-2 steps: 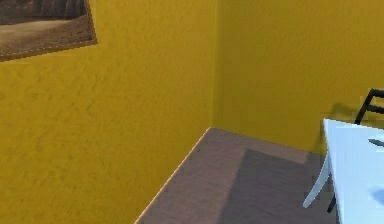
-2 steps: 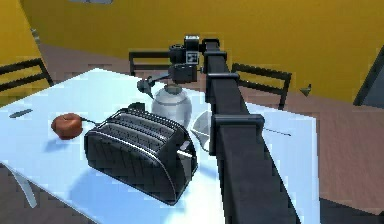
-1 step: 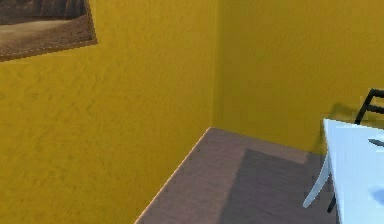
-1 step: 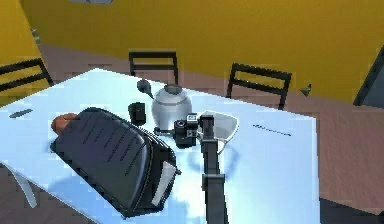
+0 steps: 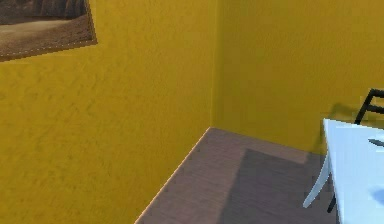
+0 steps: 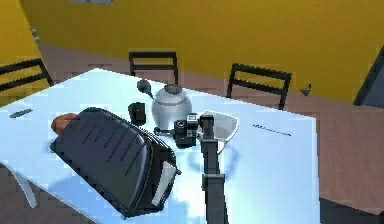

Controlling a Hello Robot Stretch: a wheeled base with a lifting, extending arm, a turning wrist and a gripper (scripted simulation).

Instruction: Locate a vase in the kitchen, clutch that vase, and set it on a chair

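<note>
A rounded pale grey vessel (image 6: pixel 172 103) with a dark top, shaped like a vase, stands on the white table (image 6: pixel 290 160) near its middle. The dark arm (image 6: pixel 211 180) rises from the bottom edge, and my gripper (image 6: pixel 182 132) sits just in front of and to the right of that vessel. With the vessel and tabletop right behind the gripper, I cannot tell whether it holds anything. Dark chairs stand along the table's far side, one (image 6: pixel 153 65) behind the vessel and another (image 6: pixel 258 82) to its right. A third chair (image 6: pixel 22 75) is at the left.
A big black toaster (image 6: pixel 115 160) fills the table's near left, with a brown lump (image 6: pixel 65 123) beside it. A small black cup (image 6: pixel 137 113), a ladle (image 6: pixel 146 87) and a white dish (image 6: pixel 228 125) surround the vessel. Ahead are yellow walls (image 5: pixel 120 130), a framed picture (image 5: pixel 40 25) and the table's corner (image 5: pixel 355 170).
</note>
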